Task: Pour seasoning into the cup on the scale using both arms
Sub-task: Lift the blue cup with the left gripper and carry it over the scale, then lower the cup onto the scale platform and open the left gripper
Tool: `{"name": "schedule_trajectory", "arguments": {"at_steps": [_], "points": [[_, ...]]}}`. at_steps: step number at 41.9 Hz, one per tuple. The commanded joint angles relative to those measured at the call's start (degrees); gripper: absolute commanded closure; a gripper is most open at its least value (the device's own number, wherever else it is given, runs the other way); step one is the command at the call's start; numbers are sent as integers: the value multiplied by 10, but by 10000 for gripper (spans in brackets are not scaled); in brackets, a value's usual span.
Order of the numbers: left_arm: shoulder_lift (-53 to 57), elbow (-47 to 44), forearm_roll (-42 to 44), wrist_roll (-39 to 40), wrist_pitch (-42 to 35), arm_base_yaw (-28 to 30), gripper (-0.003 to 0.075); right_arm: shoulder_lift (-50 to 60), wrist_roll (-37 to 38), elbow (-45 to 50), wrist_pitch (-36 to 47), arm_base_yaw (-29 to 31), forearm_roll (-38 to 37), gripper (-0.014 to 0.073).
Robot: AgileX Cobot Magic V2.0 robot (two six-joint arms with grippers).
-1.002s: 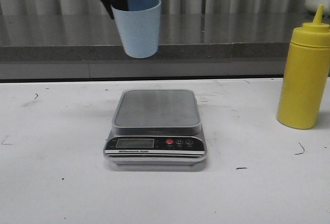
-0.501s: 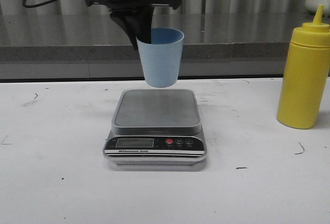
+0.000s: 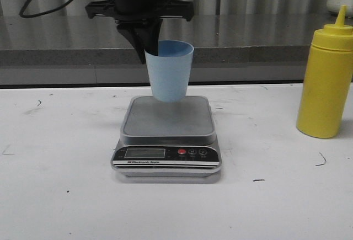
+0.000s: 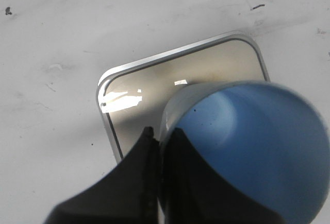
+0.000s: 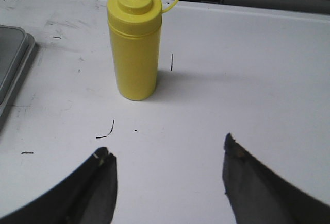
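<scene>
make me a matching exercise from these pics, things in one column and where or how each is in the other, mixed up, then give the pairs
Things
1. small pale blue plastic cup
2. tall yellow plastic squeeze bottle
3. flat silver digital scale
4. right tool

Places or states
A. open, holding nothing, bottle ahead of it
B. at the table's centre, grey platform under the cup
C. pinched at the rim by the left tool, over the platform
D. upright on the table, right of the scale, untouched

Pairs: 1-C, 2-D, 3-B, 4-A
</scene>
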State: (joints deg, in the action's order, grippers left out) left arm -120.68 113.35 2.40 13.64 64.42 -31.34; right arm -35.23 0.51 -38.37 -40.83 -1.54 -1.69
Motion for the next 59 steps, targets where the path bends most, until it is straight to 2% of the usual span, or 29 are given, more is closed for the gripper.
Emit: {"name": "schedule_trajectory", "arguments": {"at_steps": [1, 26, 28, 31, 38, 41, 51, 59], "points": [[26, 19, 2, 24, -15, -6, 740, -4, -2, -19, 36, 3, -9, 121], [8, 18, -4, 31, 2, -6, 734, -4, -2, -19, 36, 3, -9, 121], [7, 18, -4, 31, 2, -6, 713, -4, -2, -19, 36, 3, -9, 121], [6, 18, -4, 31, 2, -6, 643, -4, -2, -19, 36, 3, -9, 121], [6, 18, -4, 31, 2, -8, 407, -4, -2, -19, 36, 3, -9, 121], [6, 18, -4, 30, 2, -8, 328, -4, -2, -19, 36, 3, -9, 121], [34, 22, -8, -20, 5, -8, 311, -4, -2, -19, 36, 3, -9, 121], [106, 20, -13, -92, 6, -8, 311, -4, -2, -19, 36, 3, -9, 121]]}}
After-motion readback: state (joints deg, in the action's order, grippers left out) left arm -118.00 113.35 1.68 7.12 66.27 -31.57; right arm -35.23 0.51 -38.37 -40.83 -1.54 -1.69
